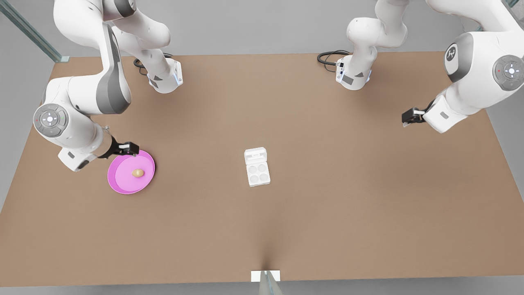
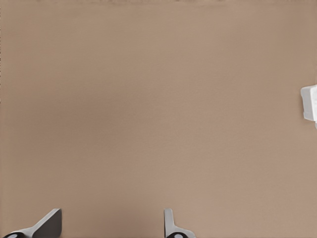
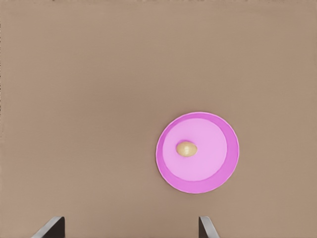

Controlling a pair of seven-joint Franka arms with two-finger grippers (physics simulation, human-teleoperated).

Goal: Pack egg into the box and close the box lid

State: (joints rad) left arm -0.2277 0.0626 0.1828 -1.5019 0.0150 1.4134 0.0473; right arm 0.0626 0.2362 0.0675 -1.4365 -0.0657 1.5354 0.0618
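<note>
A broad worktop (image 1: 286, 229) fills the scene, its surface plain matt brown with no grain or marks. Soft shadows darken it in patches, the deepest a narrow streak running in from the middle of the near edge. Beyond its far edge and down both sides lies flat grey floor (image 1: 254, 28). A pale glassy strut (image 1: 28, 30) slants across the upper corner on the front view's left. At the near edge a small white bracket (image 1: 265, 275) sits, with a grey post (image 1: 270, 287) leading off from it. The light is even and diffuse.
</note>
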